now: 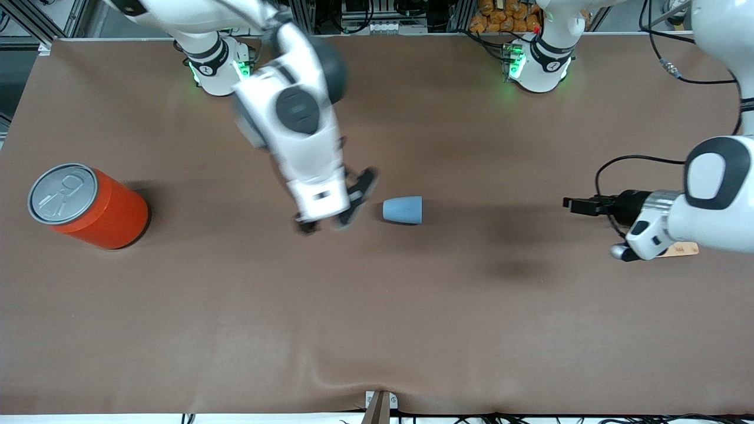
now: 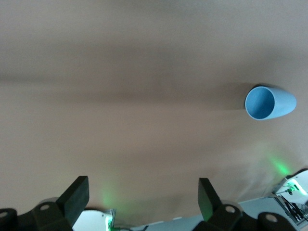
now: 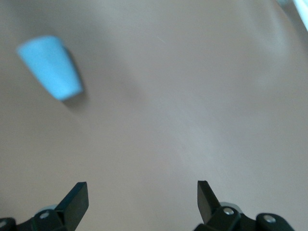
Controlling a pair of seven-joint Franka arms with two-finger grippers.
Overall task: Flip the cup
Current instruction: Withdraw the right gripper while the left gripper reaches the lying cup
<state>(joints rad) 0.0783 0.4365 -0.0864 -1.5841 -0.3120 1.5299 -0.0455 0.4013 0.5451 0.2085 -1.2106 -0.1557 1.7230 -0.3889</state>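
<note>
Swinging our right gripper [image 1: 333,209] spread wide and empty high above the bench, clear of the cup [image 1: 403,210], lying sideways mid-bench, left gripper [image 1: 574,205] waiting released toward its own end, we are too high to nudge the cup.

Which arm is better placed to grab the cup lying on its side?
The right. Its open right gripper swings high above the table, nearer the cup, which lies mid-table. The open left gripper waits over the table's left-arm end, well clear of it.
</note>
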